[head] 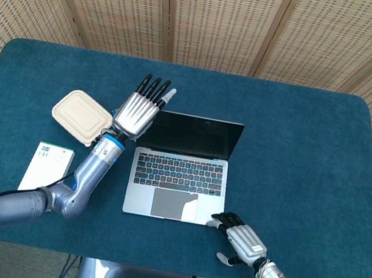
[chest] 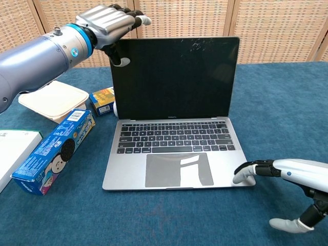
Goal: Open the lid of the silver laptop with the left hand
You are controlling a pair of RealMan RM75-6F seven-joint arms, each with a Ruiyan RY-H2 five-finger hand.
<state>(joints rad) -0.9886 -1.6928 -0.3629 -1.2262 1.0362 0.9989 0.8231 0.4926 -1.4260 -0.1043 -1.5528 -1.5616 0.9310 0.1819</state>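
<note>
1. The silver laptop (chest: 174, 138) sits on the table, lid raised to roughly upright, perhaps tipped slightly back.
2. Its screen is dark, with faint smudges near the top edge.
3. Black keyboard and grey trackpad lie exposed.

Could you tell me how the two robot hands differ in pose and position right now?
The left robot hand is raised at the laptop lid's top corner, fingers extended. The right robot hand sits low on the table, a fingertip pressing the laptop's front corner. Both touch the laptop.
</note>
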